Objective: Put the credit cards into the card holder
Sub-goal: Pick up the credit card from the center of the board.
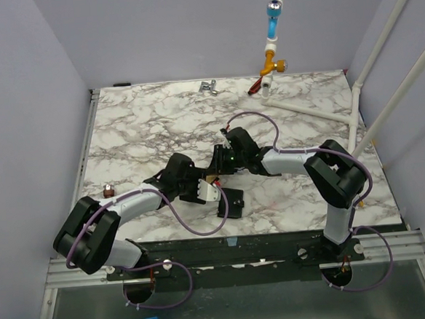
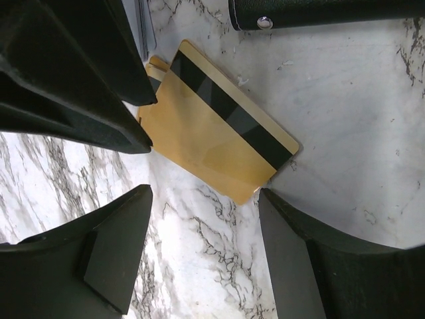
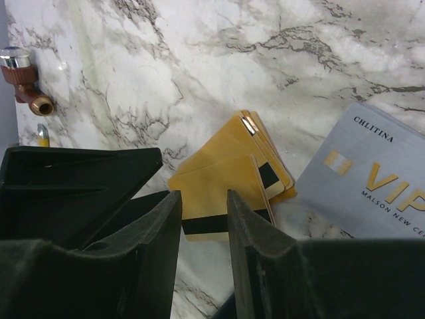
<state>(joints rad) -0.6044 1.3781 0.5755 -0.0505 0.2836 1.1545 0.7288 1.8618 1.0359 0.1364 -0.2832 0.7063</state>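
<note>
Gold dark-striped card (image 2: 212,126) lying flat, pale grey card (image 3: 372,179) beside it, black card holder (image 1: 234,202) near

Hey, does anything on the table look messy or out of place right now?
Yes. The gold cards lie fanned in a skewed pile, several edges showing, not squared up. The grey-blue card sits tilted beside them. All of these lie outside the card holder.
</note>
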